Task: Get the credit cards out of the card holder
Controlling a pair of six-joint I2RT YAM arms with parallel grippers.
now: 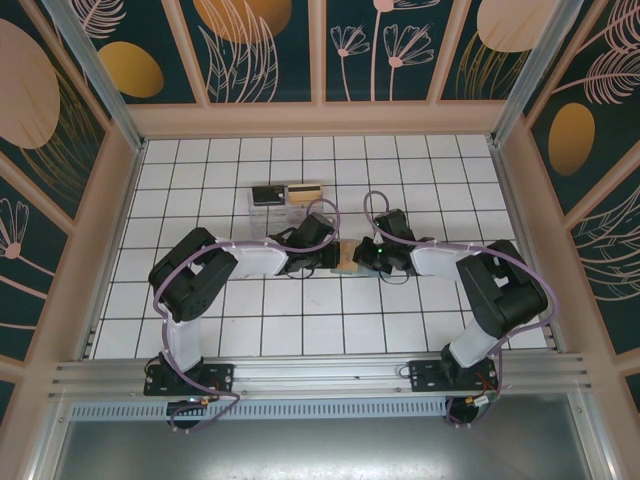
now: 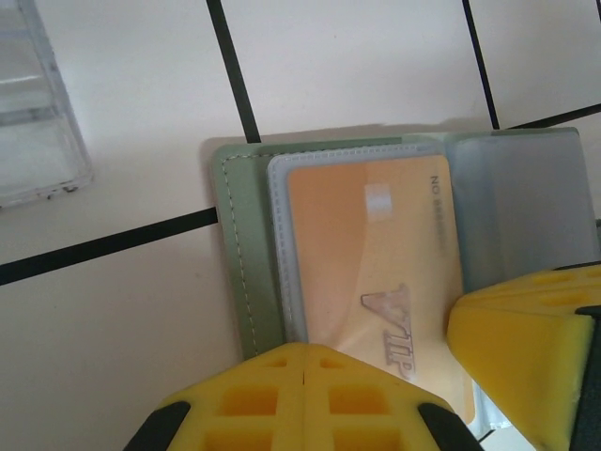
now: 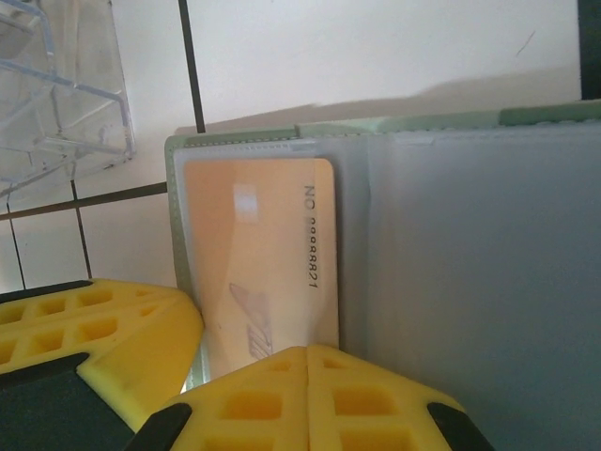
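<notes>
Step in hand: first card extraction, judged not yet achieved.

The card holder (image 2: 230,263) is laid open on the tiled table (image 1: 200,160), near its middle, under both wrists. One tan-gold credit card (image 2: 376,254) is seated in the clear sleeve of one panel. The other panel appears grey and empty.

The left gripper (image 2: 305,355) is closed nearly finger to finger over the near edge of the card panel. The right gripper (image 3: 308,362) is likewise closed, by the crease. The left one seems to pinch the holder's thin edge; the right one may hold something thin too.

Next move, as judged: the holder is to be pinned by one gripper, and the card edge caught and slid clear by the other.

Obstacles: the sleeve covers the card face, and the grippers are crowded together. A clear plastic box (image 1: 288,196) stands beyond, apart.
</notes>
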